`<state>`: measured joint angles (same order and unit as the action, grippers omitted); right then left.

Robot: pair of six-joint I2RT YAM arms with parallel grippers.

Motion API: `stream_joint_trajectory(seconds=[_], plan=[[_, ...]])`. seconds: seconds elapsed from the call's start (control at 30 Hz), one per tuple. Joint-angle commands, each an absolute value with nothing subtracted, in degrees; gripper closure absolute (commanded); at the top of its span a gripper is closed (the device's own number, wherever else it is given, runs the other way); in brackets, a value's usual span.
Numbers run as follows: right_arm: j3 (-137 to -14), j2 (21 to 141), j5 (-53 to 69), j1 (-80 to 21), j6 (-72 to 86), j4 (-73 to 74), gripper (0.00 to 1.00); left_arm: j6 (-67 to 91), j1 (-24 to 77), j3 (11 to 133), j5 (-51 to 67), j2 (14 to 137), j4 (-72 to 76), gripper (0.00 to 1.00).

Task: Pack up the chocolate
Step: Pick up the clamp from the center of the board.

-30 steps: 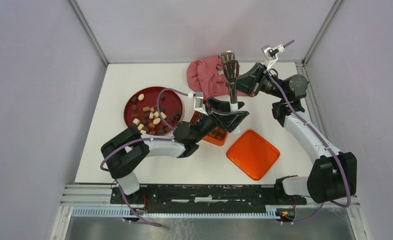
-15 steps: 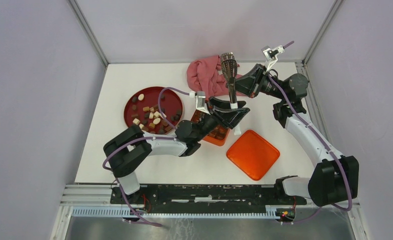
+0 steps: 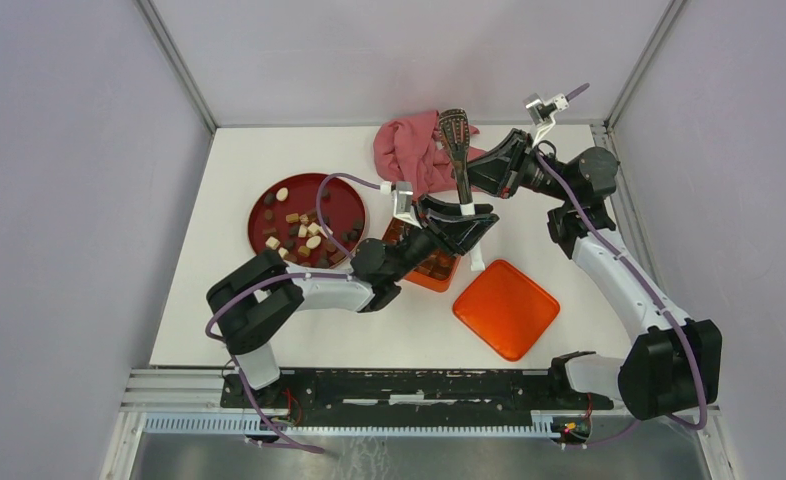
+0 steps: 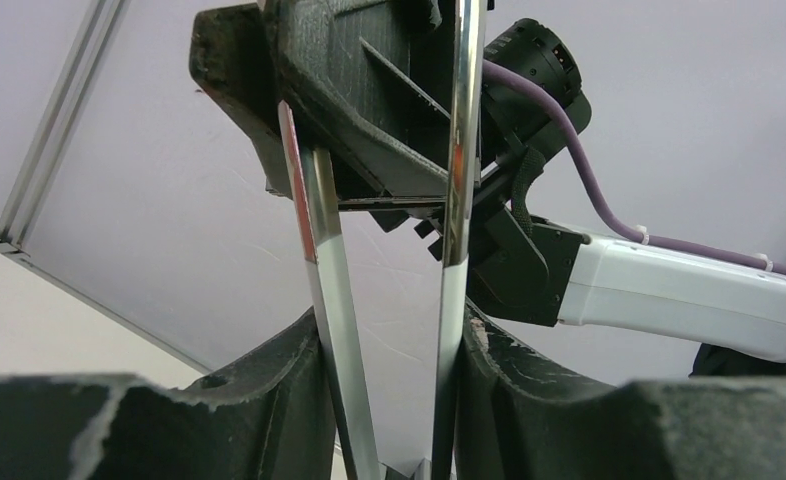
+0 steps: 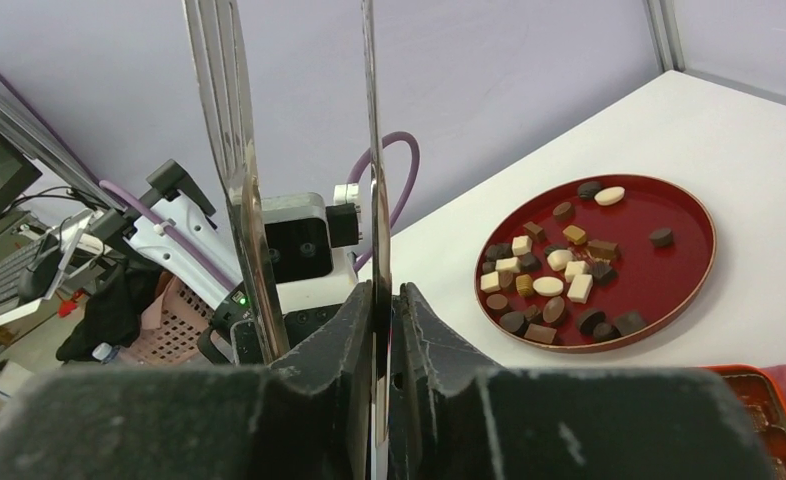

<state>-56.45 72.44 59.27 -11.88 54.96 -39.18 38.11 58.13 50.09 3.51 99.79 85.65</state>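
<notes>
- Left end effector (image 4: 387, 335): the fingers are set against the outer faces of both blades of the metal tongs (image 4: 459, 150), so the tongs are judged to be gripped across their full width, above the orange tin.
- Right end effector (image 5: 381, 295): only one blade is enclosed, and the other blade is seen outside the jaws. The jaws are nearly together, with a thin dark gap beside the blade. Whether the blade is clamped cannot be told.
- Tongs: they are held upright between the two end effectors, above the tabletop (image 3: 239, 180). No piece of chocolate is seen between the blades.
- Orange tin (image 3: 437, 275): it is placed just beside the round dark-red plate (image 3: 341, 205) and is largely covered by the left arm. Its gridded compartments are partly visible, but whether any are filled cannot be told.
- Orange lid (image 3: 506, 308): it is laid apart from the tin on the near side, so the tin is shown uncovered.
- Chocolate (image 5: 549, 285): many small dark, tan and cream pieces are scattered on the plate, none of them touched by a tool.
- Pink cloth (image 3: 409, 150): it is bunched at the far edge, behind the tongs.
- Progress: packing is judged to be at an early stage. The tool is in hand, while nearly all transfers from plate to tin, and the fitting of the lid, are left to be done.
</notes>
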Motion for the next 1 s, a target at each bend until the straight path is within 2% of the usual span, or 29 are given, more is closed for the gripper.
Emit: stream_joint_trajectory(seconds=[0.0,0.17,0.27,0.33,0.4,0.47,0.57,0.97], plan=[[-58.70,71.13,58.60,-11.76,51.33,-37.92,0.79,38.34,57.60,50.42,6.72,97.27,99.62,0.54],[-59.48,70.75,59.02,-11.76,50.29,-37.52,0.77,41.60,56.75,49.88,9.80,96.67,99.58,0.55],[-59.59,70.57,58.98,-11.78,50.50,-37.50,0.82,42.11,56.46,49.21,10.36,95.97,99.58,0.53],[-58.97,70.53,58.89,-11.74,52.49,-39.23,0.89,42.80,56.23,49.33,10.33,95.81,99.60,0.49],[-57.82,70.69,58.76,-11.75,57.15,-43.71,0.93,43.42,56.15,49.71,9.76,95.81,99.65,0.40],[-57.14,70.81,58.56,-11.77,60.31,-46.92,0.95,43.67,56.16,50.18,9.18,95.80,99.58,0.34],[-56.58,70.94,58.11,-11.77,62.72,-49.14,0.96,43.87,56.16,51.88,9.29,96.21,99.58,0.30],[-53.63,71.37,56.12,-11.61,69.08,-56.78,0.97,42.42,56.33,55.30,9.23,97.71,99.62,0.36]])
